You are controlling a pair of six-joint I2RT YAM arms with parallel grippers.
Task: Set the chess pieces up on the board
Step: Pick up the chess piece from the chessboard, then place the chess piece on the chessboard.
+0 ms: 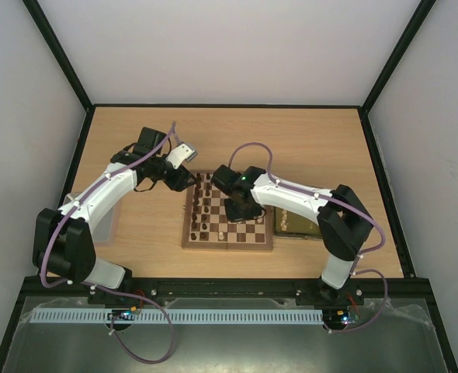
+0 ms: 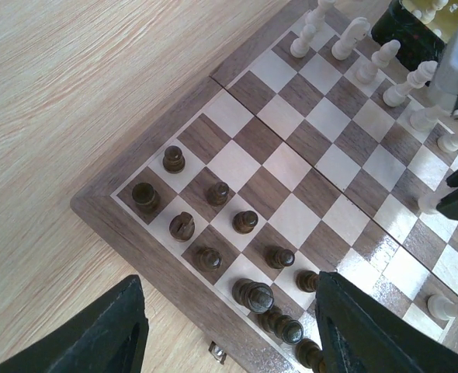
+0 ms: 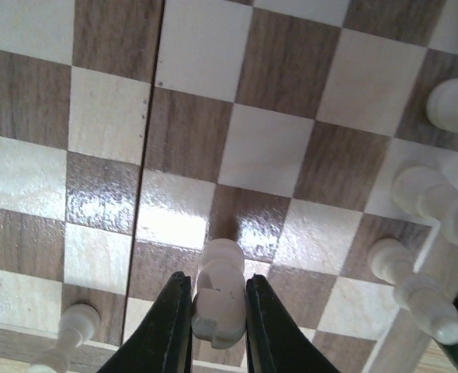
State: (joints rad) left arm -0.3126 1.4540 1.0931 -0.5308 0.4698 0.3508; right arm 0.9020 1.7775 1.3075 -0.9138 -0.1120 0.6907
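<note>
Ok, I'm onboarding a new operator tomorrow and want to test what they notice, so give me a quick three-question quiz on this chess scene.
1. True or false: the right claw is shut on a dark piece.
2. Pick one: the left claw is A) open above the dark pieces, B) shut on a pawn, C) out of every view.
3. Fill in: beneath the pale piece in the right claw lies the ____.

Key: 1 false, it grips a pale piece. 2 A. 3 board.
</note>
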